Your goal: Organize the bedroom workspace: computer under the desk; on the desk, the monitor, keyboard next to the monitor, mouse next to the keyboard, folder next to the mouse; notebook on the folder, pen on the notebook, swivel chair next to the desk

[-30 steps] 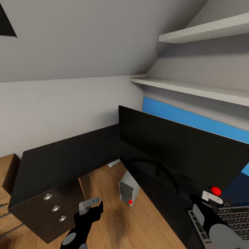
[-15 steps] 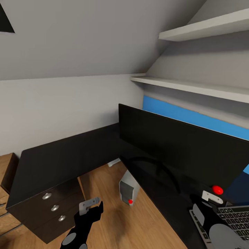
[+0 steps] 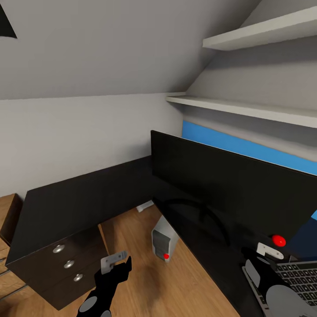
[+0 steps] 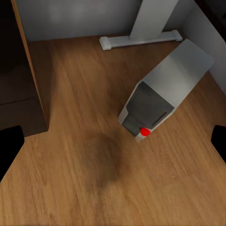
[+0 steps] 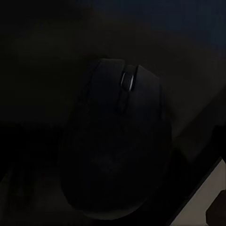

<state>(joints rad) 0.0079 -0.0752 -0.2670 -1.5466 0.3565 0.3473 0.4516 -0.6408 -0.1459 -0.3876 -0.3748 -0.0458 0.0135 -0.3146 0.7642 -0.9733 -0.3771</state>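
Head high; left wrist shares computer (image 4: 162,92).

No readable text anywhere.

The grey laptop-style keyboard (image 3: 299,275) on the black worktop (image 3: 207,246) has keys too small to make out, and the grey computer tower (image 4: 165,89) with its red button carries no legible label or brand.

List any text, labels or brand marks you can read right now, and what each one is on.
None can be read.
Keyboard: keycaps show, but any legends are too small to read.
Computer: a plain red dot on its front, no lettering.
Monitor: screen black, no logo visible.
Mouse: too dark to show any mark.
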